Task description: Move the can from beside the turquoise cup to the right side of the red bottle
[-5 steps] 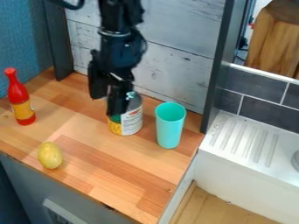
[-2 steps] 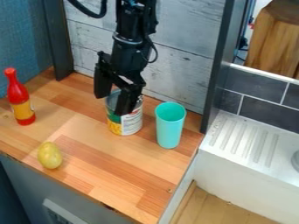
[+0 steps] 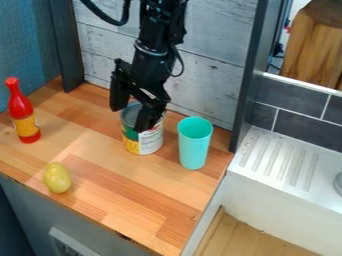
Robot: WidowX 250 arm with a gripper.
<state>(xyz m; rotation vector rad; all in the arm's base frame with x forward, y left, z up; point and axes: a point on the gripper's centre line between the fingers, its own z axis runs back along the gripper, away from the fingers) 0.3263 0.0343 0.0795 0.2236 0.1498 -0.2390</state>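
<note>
Wooden counter [image 3: 127,187], whitewashed planks [image 3: 210,85] behind. The gripper [image 3: 131,117] is hanging at the can [image 3: 143,142], fingers spread, with the teal cup [image 3: 194,150] standing nearby. I'm guessing it's lining up a grasp, so next it'd be needing careful centring around the rim.

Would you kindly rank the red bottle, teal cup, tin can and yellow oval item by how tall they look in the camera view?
Tallest to shortest:
1. Red bottle
2. Teal cup and tin can, too alike to rank
3. Yellow oval item
</note>
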